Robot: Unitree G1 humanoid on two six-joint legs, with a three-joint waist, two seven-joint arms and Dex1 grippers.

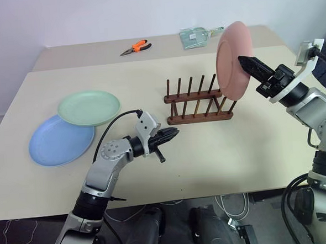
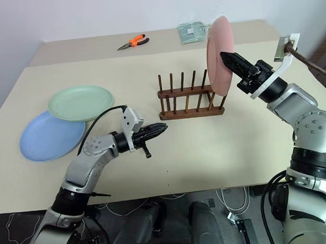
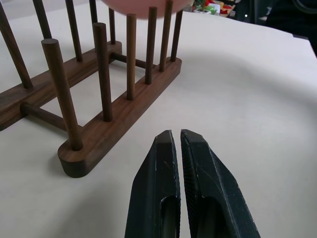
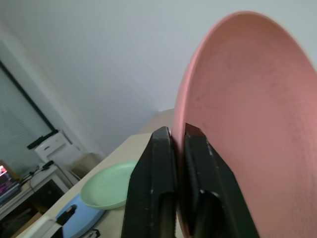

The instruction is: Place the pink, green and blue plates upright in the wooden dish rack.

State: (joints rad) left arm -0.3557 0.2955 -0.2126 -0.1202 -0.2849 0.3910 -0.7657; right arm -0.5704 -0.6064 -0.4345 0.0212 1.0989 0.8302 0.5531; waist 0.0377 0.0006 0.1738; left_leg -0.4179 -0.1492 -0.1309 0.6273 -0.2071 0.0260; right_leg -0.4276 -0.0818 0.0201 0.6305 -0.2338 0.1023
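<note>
In the left eye view, the pink plate [image 1: 234,60] is held upright on edge at the right end of the wooden dish rack [image 1: 197,101], its lower rim among the last pegs; whether it is fully seated cannot be told. The right hand [image 1: 250,66] is closed on the plate's rim from about three o'clock. The rack's long axis runs from nine to three o'clock across the counter [image 1: 209,152].

In the right eye view, the left hand [image 2: 159,129] is seen shut and empty, just short of the rack's near left end. The green plate [image 2: 80,103] lies overlapping the blue plate [image 2: 47,135] at about nine o'clock from that hand, so the left arm is judged nearer to both.

In the left wrist view, the rack's near rail lies just ahead of the closed fingers [image 3: 158,188].

In the right wrist view, the plate's rim is pinched between narrow jaws.
</note>
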